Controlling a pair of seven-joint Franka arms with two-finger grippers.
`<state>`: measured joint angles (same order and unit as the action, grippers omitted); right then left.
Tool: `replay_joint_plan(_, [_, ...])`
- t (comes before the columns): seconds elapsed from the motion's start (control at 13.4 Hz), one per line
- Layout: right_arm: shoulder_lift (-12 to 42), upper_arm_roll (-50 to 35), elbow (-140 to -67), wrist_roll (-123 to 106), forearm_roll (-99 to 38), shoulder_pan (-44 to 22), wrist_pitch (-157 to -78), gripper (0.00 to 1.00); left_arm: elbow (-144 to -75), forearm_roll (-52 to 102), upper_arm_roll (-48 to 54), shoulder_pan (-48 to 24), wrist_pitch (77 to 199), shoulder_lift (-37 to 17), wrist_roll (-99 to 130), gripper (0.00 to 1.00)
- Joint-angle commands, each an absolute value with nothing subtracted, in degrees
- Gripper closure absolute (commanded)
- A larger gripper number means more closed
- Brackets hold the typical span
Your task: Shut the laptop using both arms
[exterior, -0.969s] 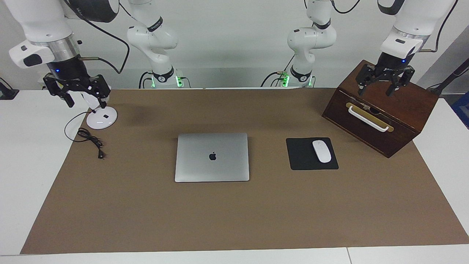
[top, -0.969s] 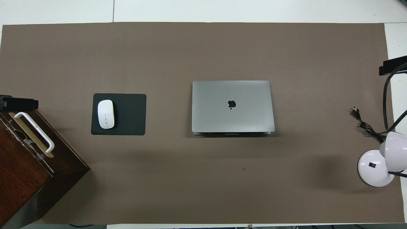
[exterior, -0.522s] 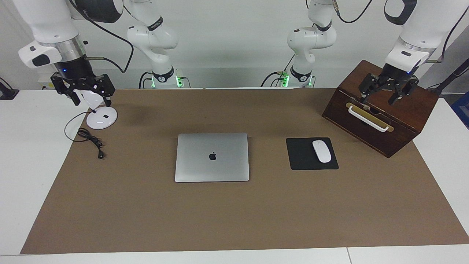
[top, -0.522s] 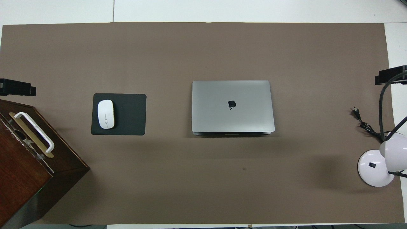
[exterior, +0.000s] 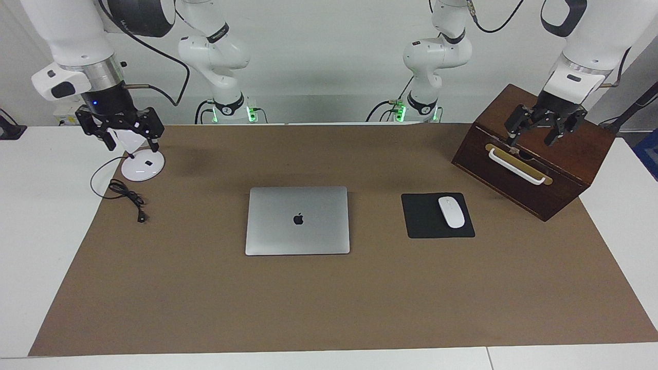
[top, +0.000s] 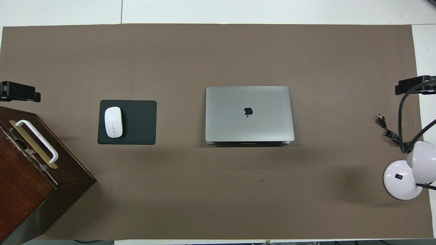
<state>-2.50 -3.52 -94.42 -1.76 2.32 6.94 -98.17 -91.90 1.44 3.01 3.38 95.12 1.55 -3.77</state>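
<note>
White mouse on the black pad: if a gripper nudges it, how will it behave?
The mouse looks smooth, rounded and small, so it probably weighs little and slides easily. It lies flat and low on the mouse pad, so tipping seems unlikely. Its glossy curved shell may slip out of a two-finger pinch.

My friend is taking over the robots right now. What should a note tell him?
Left pincer: open, empty, up over the wooden box.
Right pincer: open, empty, up over the white lamp.
Laptop: mid-mat, lid flat down, logo up, beside the mouse pad with the mouse.
Done: laptop is closed.
Left: nothing visible; both arms are clear of it.
</note>
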Motion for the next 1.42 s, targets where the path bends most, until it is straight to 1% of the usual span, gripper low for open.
replay_joint_plan(0.0, [-4.3,-4.0,-96.2,-3.3,1.2,7.0,-94.2,0.00,-91.8,1.4,3.5,4.0,95.8,1.5,-2.8,0.00])
replay_joint_plan(0.37, [-4.2,-5.2,-96.4,-3.6,1.2,6.4,-92.2,0.00,-91.9,1.2,3.5,4.0,96.2,1.5,-2.7,0.00])
replay_joint_plan(0.6, [-4.2,-5.3,-96.3,-3.7,1.1,6.5,-92.5,0.00,-91.8,1.1,3.5,4.0,96.0,1.6,-2.7,0.00])
replay_joint_plan(1.04, [-4.0,-5.3,-96.2,3.0,-6.0,6.4,-93.2,0.00,-91.8,1.1,3.5,4.0,95.5,1.7,-2.7,0.00])
replay_joint_plan(1.34, [-4.0,-5.2,-96.4,2.5,-6.0,6.5,-93.0,0.00,-91.9,1.1,3.5,4.0,95.3,1.7,-2.7,0.00])
